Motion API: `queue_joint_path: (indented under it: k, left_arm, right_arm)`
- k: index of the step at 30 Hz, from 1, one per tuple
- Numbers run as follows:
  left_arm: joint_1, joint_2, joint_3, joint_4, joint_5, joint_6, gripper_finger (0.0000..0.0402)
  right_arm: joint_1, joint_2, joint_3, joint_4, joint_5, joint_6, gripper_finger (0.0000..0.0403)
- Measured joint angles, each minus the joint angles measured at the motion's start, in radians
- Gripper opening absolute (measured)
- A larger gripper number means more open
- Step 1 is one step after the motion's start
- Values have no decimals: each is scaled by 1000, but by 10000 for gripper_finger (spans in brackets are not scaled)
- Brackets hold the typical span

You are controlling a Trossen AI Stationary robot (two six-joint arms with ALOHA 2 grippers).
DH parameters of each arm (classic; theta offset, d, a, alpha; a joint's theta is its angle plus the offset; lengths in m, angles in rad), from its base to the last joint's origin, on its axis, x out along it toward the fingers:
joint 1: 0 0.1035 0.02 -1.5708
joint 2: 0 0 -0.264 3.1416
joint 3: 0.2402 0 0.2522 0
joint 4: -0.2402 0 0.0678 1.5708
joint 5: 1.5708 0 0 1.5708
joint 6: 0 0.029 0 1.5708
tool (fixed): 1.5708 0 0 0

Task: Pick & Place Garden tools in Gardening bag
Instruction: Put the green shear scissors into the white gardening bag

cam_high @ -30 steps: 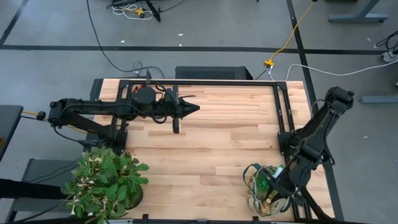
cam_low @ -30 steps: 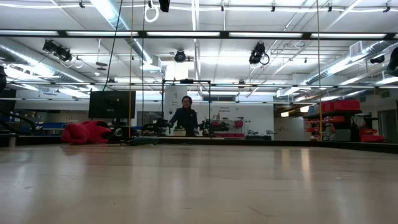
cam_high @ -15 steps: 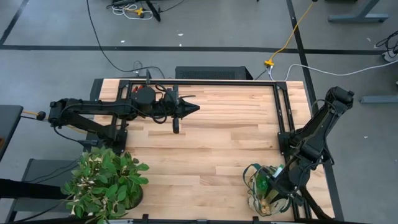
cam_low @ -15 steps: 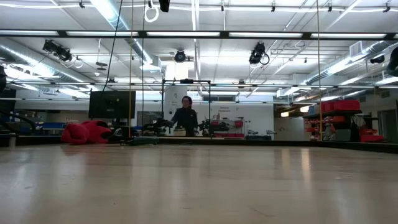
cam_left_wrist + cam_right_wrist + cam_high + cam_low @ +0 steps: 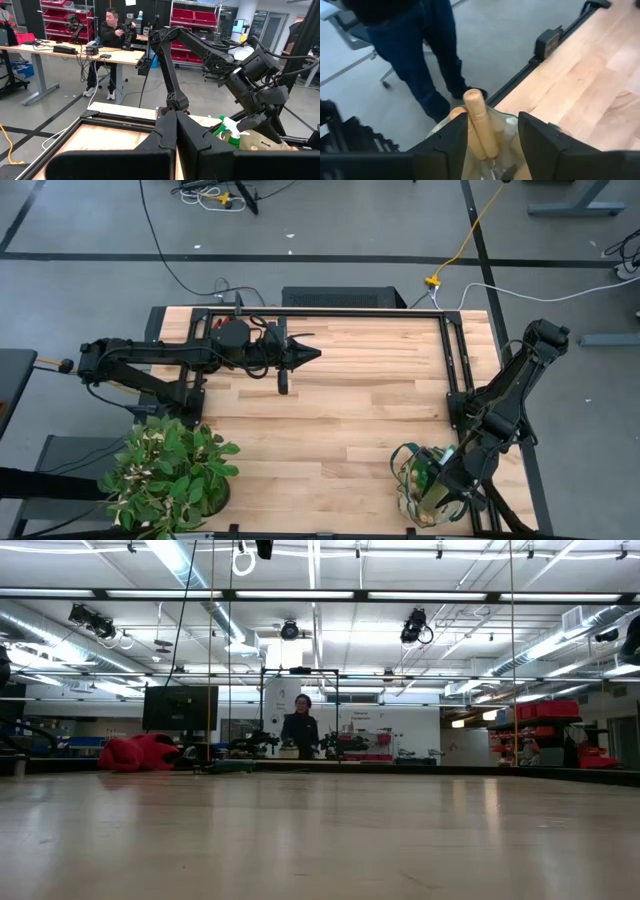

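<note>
Now right gripper [image 5: 492,137] over bag [image 5: 415,490], fingers apart round a wooden handle [image 5: 481,125] (release step); next: lift clear.

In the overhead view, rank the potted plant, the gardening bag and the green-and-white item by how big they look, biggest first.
1. Potted plant, clearly the largest.
2. Gardening bag, partly covered by the right gripper.
3. Green-and-white item, a small patch inside the bag.

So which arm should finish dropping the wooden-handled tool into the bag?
The right. Its end effector is already over the gardening bag, fingers apart around the wooden handle. The left end effector waits shut, far across the table.
</note>
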Motion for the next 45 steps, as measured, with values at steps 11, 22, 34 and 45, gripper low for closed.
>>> queue_joint_path:
  k: [11, 22, 34, 45]
  left_arm:
    - [0, 0, 0, 0, 0, -1, 5]
    - [0, 0, 0, 1, 0, -1, 5]
    - [0, 0, 0, 1, 0, 0, 4]
    - [0, 0, 0, 1, 0, 0, 4]
  right_arm:
    - [-29, -43, 0, 1, 95, 0, 137]
    - [-82, -149, 0, 0, 226, -7, 111]
    - [-136, -207, 0, 1, 301, -7, 109]
    - [-231, -235, 107, -63, 301, -113, 109]
